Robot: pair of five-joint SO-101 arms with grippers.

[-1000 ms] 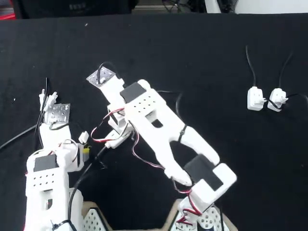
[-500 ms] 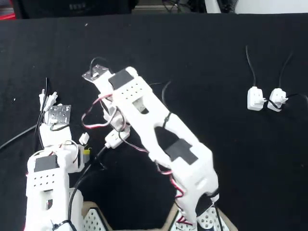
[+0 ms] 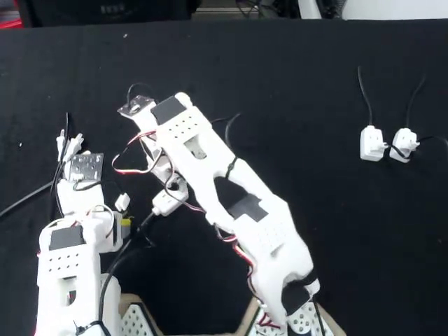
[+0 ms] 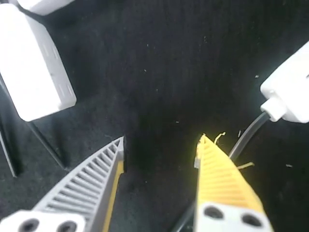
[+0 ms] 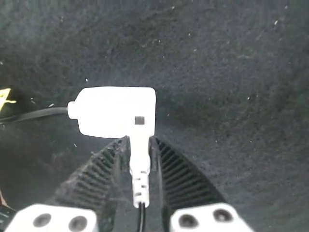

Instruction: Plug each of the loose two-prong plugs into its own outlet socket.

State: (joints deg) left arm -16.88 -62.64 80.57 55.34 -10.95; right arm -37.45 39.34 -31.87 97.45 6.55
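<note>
Pinching a slim white plug (image 5: pixel 140 166) in my right gripper (image 5: pixel 139 141), I have the jaws drawn narrow, one ribbed pad against each side of it. The plug's front end touches a white socket block (image 5: pixel 116 112) just ahead of my fingertips; whether the prongs sit inside I cannot tell. A black cord (image 5: pixel 34 115) leaves the block sideways over the black cloth (image 5: pixel 231 58), and a thin wire (image 5: pixel 140 215) trails from the plug back between my fingers. Seen from above, my right arm (image 3: pixel 210 175) lies diagonally across the cloth, its tip left of the middle, near my left arm (image 3: pixel 66 266) at the near left corner. My left gripper (image 4: pixel 159 142) is spread wide and holds nothing: a grey finger (image 4: pixel 96 179) and a yellow finger (image 4: pixel 219 176) hang over bare cloth. A white rectangular block (image 4: pixel 36 72) lies off to the grey finger's side, apart from it; a second white piece (image 4: pixel 289 89) lies on the yellow finger's side, its black cable (image 4: pixel 246 135) running just beside that finger. Far off at the right a white unit (image 3: pixel 371 143) and its twin (image 3: pixel 404 145) sit side by side, each with a dark cord leading toward the far edge.
</note>
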